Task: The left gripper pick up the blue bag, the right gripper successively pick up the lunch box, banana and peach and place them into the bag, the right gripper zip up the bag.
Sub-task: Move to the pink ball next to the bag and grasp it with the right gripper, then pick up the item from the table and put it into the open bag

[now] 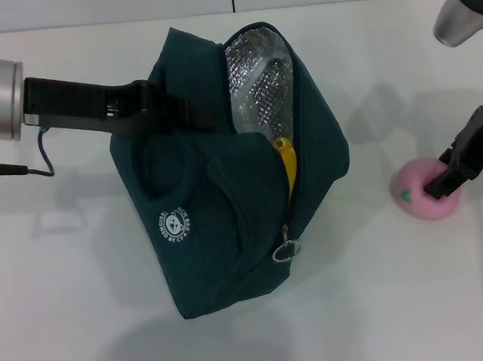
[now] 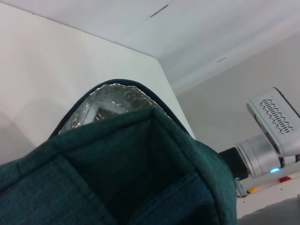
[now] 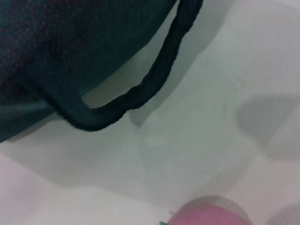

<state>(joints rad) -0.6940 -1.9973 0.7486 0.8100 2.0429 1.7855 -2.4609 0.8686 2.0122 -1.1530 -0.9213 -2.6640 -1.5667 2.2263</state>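
At the far left of the head view the left arm reaches in across the white table (image 1: pixel 86 326), and its black left claw (image 1: pixel 162 110) is clenched on the upper fabric edge of the large dark teal-blue fabric bag (image 1: pixel 228 223), holding it up with its mouth unzipped. The bag carries a small white round logo (image 1: pixel 175 226) on its facing side and a metal ring zipper pull (image 1: pixel 286 250) hanging at the lower end of the open zip. Through the opening shows the crinkled silver foil lining (image 1: pixel 259 83), and below it the yellow curved banana (image 1: pixel 288 162) lies inside the bag, one end poking up along the zipper edge. The left wrist view looks over the teal fabric at the same foil lining (image 2: pixel 110 101); something pale sits deep inside, too unclear to name.

Well to the right of the bag, apart from it, the small round pink peach (image 1: pixel 426 188) with a green mark sits on the table. The black right claw (image 1: pixel 445 183) comes down on it from the right, its fingers partly open at the top of the fruit; whether they press it cannot be told. The right wrist view shows a dark strap handle (image 3: pixel 140 89) of the bag above the table and the peach's top (image 3: pixel 211 213).
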